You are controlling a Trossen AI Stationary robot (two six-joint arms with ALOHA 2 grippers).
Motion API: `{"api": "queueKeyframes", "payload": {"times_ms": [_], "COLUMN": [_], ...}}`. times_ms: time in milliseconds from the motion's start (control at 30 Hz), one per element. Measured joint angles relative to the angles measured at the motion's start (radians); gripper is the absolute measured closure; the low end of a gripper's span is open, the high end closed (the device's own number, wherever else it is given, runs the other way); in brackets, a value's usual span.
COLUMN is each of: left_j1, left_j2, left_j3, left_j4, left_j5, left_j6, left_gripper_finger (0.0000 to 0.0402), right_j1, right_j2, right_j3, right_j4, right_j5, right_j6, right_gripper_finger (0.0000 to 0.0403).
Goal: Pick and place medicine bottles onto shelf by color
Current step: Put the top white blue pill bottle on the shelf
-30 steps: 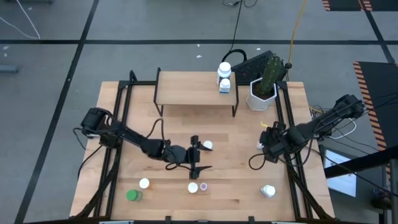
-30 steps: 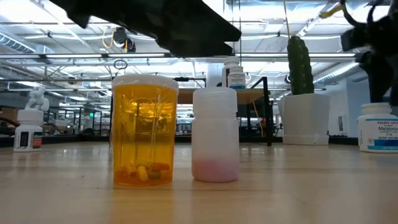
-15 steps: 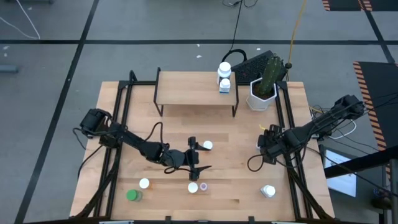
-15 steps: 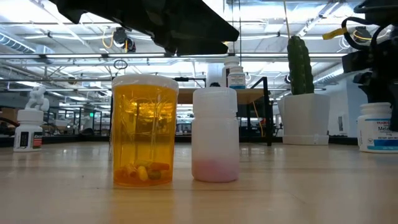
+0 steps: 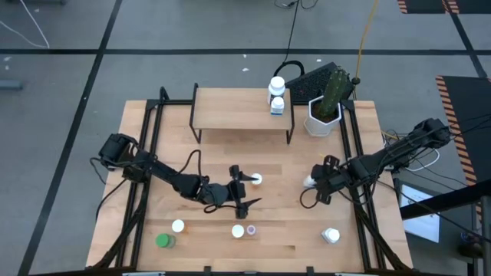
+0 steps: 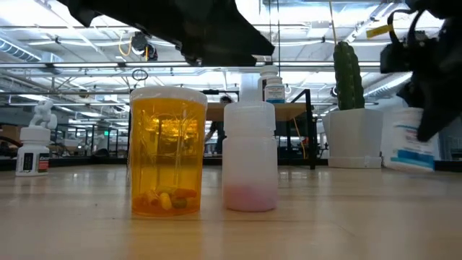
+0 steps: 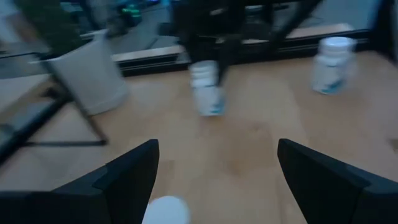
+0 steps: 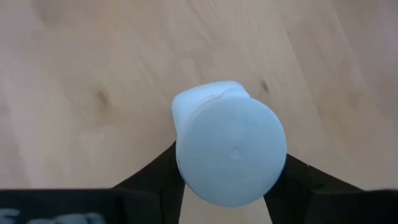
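Gripped at its body by the right hand (image 5: 310, 184), the white plastic medicine bottle (image 8: 229, 151) was judged light, rigid and slippery; the left hand (image 5: 247, 190) was held open, empty.

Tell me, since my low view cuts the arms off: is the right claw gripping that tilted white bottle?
Observer: Yes. From its wrist camera, the right claw has a finger pressed on each side of the white bottle.
Operator: And the left one?
Observer: The left claw is open mid-table, with a white-capped bottle at its fingertips, not gripped.
Operator: What's on the shelf?
Observer: From above, two white bottles stand at the shelf's right end.
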Motion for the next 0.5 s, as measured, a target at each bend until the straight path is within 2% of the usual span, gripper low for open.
{"api": "queueKeyframes", "payload": {"times_ms": [167, 367, 500], "left_j1": [-0.011, -0.017, -0.005], "left_j2": [0.0, 0.0, -0.008], "left_j3": [0.0, 0.0, 0.0], "left_j4": [-0.046, -0.062, -0.066], "left_j5": [-0.128, -0.14, -0.142], "left_j6": [-0.008, -0.008, 0.018], "left_gripper_finger": [0.0071, 0.0071, 0.0071], "right_j1": [-0.056, -0.187, -0.287], "right_j2": [0.001, 0.011, 0.079], "right_j3": [0.06, 0.219, 0.346], "right_j4": [0.063, 0.043, 0.003], "right_j5": [-0.02, -0.054, -0.062], "right_j6": [-0.089, -0.277, -0.397], "right_gripper_finger": [0.0236, 0.0235, 0.0235]}}
